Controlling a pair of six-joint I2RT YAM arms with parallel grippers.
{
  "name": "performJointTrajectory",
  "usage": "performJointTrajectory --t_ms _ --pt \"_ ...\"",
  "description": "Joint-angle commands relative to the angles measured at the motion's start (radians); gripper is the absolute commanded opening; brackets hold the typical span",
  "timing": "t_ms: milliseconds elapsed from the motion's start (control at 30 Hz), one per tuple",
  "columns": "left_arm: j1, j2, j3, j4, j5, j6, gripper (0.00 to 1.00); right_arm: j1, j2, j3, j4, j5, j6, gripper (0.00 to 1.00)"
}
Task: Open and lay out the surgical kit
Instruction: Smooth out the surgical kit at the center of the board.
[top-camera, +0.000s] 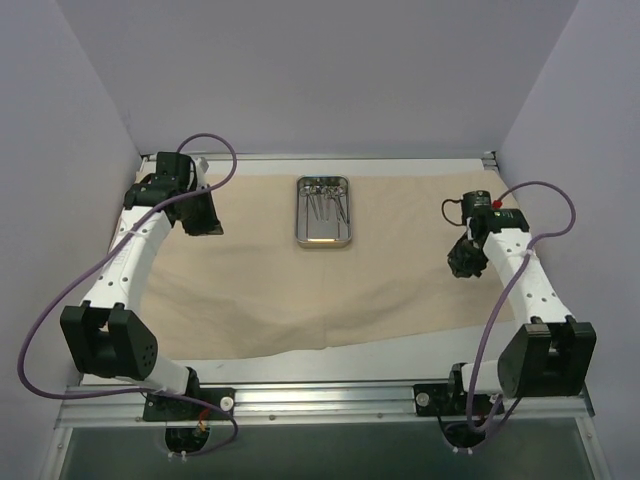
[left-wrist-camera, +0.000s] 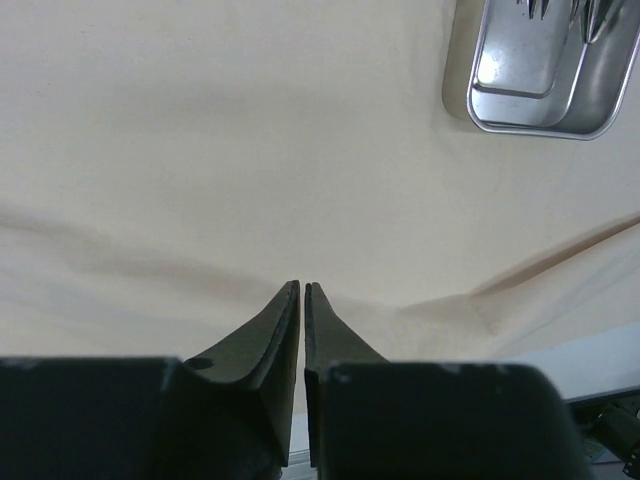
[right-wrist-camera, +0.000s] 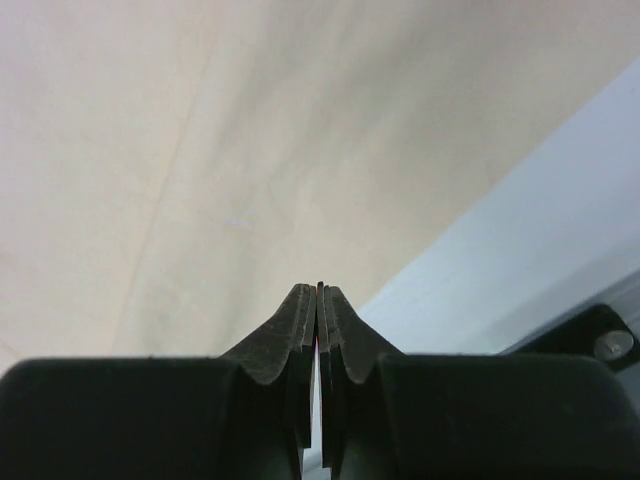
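Observation:
The beige cloth wrap (top-camera: 260, 290) lies spread flat over the table. The shiny steel tray (top-camera: 323, 211) sits on it at the back middle, with silver instruments (top-camera: 326, 197) bunched in its far end. The tray also shows in the left wrist view (left-wrist-camera: 545, 75) at the top right. My left gripper (top-camera: 203, 212) is shut and empty above the cloth's (left-wrist-camera: 250, 150) back left part. My right gripper (top-camera: 463, 262) is shut and empty above the cloth's (right-wrist-camera: 200, 150) right edge.
The bare table strip (top-camera: 380, 365) runs along the front past the cloth's near edge. A metal rail (top-camera: 320, 405) lies at the front. Walls close in at the left, right and back. No bare table shows right of the cloth.

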Motion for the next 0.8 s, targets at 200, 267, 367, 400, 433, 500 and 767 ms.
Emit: performJointTrajectory --t_ms 200,267,367,400,433,500,767 --pt "0.007 -0.011 0.054 -0.029 0.008 0.013 0.11 -0.179 0.276 0.0 0.237 0.146 -0.098 0.0" --pt "0.005 -0.017 0.044 -0.019 0.016 0.012 0.11 -0.207 0.307 -0.044 0.31 0.146 -0.119 0.0" --pt "0.008 -0.032 0.015 -0.009 0.02 0.01 0.11 -0.253 0.373 -0.084 0.361 0.163 -0.139 0.0" --pt "0.01 -0.036 0.005 -0.009 0.019 0.011 0.11 -0.263 0.394 -0.086 0.355 0.183 -0.134 0.0" --pt "0.013 -0.042 0.004 -0.007 0.016 0.012 0.11 -0.289 0.437 -0.089 0.332 0.206 -0.124 0.0" --pt "0.022 -0.048 -0.002 -0.009 0.014 0.013 0.11 -0.325 0.47 -0.106 0.247 0.29 -0.058 0.0" --pt "0.04 -0.062 -0.016 -0.007 -0.001 0.022 0.11 -0.394 0.325 -0.115 -0.054 0.487 0.13 0.0"
